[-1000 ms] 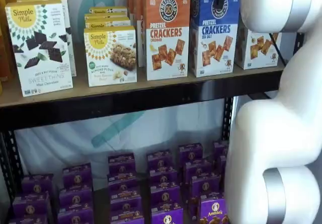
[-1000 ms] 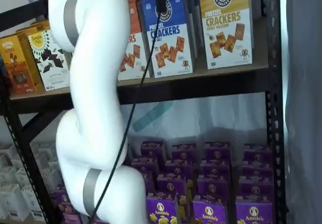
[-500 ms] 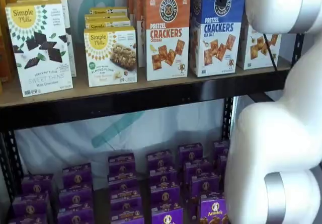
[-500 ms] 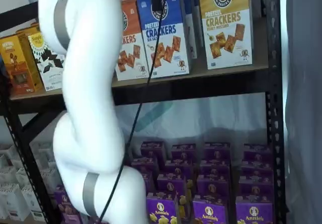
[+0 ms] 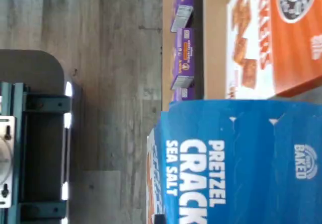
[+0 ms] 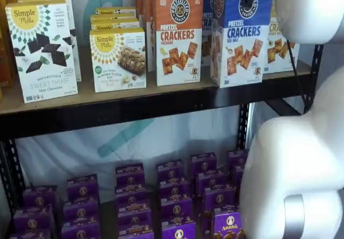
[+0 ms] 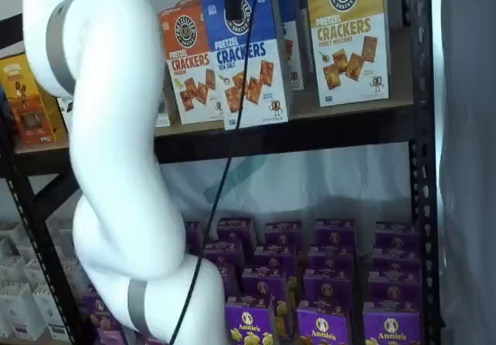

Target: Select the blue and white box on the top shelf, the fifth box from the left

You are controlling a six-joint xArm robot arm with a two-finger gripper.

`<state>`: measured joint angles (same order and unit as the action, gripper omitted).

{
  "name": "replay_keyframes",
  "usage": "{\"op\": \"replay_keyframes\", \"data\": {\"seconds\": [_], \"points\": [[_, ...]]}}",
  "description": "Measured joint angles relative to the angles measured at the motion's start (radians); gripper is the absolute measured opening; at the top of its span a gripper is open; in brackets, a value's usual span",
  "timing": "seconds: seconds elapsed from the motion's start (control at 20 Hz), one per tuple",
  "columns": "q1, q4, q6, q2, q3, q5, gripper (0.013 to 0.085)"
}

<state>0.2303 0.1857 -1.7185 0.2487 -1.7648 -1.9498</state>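
Just beside the blue and white box [image 6: 240, 37], orange cheddar carton [image 6: 178, 35].

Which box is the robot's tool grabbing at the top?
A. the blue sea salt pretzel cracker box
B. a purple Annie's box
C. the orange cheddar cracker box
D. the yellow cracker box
A. In both shelf views the black tool sits on the top of the blue and white box, which stands forward at the edge of the top shelf, ahead of the orange cheddar box.
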Motion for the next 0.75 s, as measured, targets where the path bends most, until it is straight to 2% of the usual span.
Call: {"op": "replay_keyframes", "data": {"seconds": [0.4,0.75], "points": [[0.015,-0.022,-0.026,0.120,0.132,-0.001,0.0570],[0.040,-0.020,-0.051,0.165,0.193,-0.004,0.0570]]}}
